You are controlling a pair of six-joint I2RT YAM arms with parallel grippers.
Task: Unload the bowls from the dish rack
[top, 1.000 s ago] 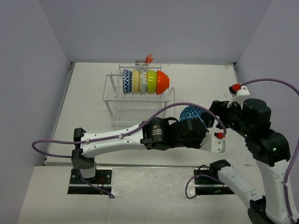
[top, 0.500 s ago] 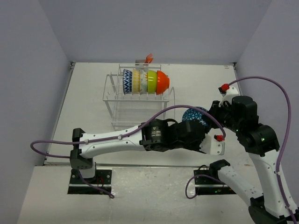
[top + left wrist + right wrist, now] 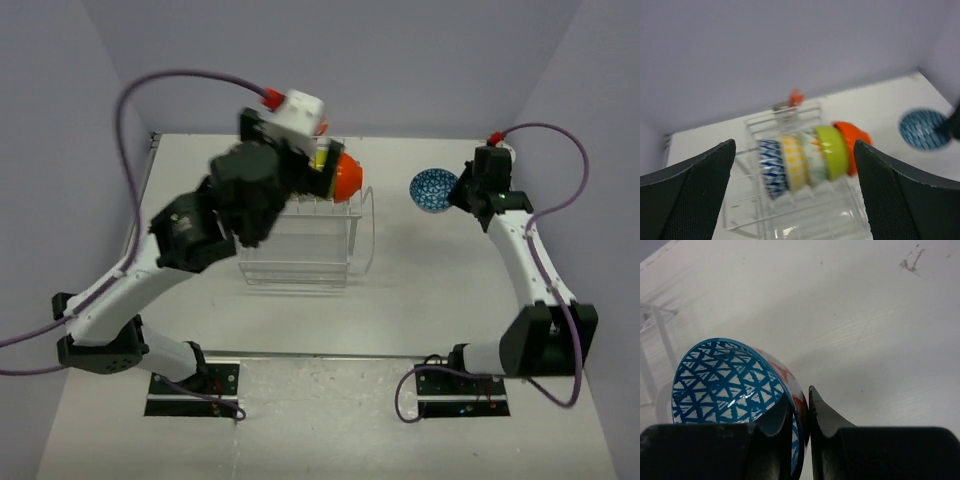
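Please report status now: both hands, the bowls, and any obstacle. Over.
Left hand open, empty, facing the dish rack. Right hand shut on blue-lattice bowl rim, right of the rack. Five bowls standing in rack. No obstacle seen.

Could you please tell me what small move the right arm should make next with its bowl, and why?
Probably lower the blue-latticed bowl onto the table beneath it, then open. The right gripper is shut on its rim, the bowl hangs tilted, well clear of the dish rack, and the table under it looks bare.
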